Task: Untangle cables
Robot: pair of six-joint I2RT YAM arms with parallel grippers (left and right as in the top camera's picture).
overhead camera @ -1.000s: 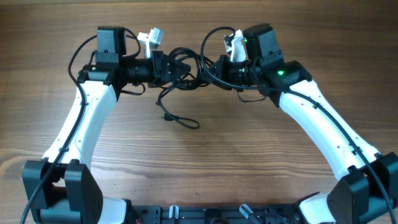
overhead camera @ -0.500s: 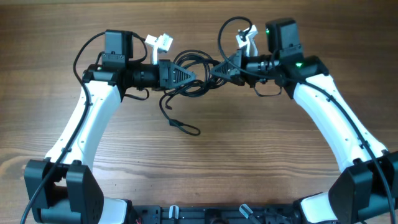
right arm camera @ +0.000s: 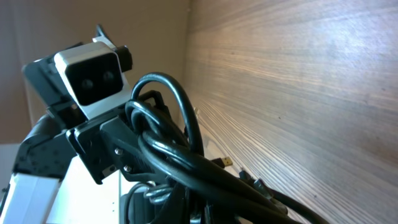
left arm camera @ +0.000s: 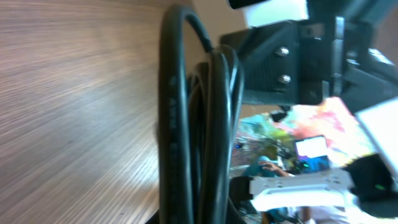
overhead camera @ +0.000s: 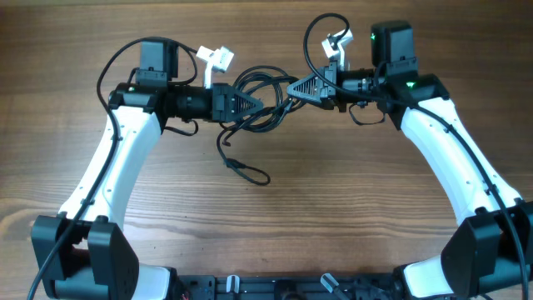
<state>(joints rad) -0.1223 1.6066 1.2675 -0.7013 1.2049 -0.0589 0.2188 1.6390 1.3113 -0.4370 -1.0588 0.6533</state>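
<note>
Wood table (overhead camera: 350, 217) sits under the cables (overhead camera: 266, 100), strung btwn both claws. Left gripper (overhead camera: 252, 102) & right gripper (overhead camera: 296, 89) are each pinched tight on them. Pull apart slow, so knots don't tighten.

The thin black flexible cables (overhead camera: 265, 93) form a knot of overlapping loops over the far middle of the wooden table (overhead camera: 275, 217). One strand (overhead camera: 223, 143) trails toward the near side and curls into a small flat loop, perhaps ending in a plug (overhead camera: 231, 162), which is too small to make out.
</note>
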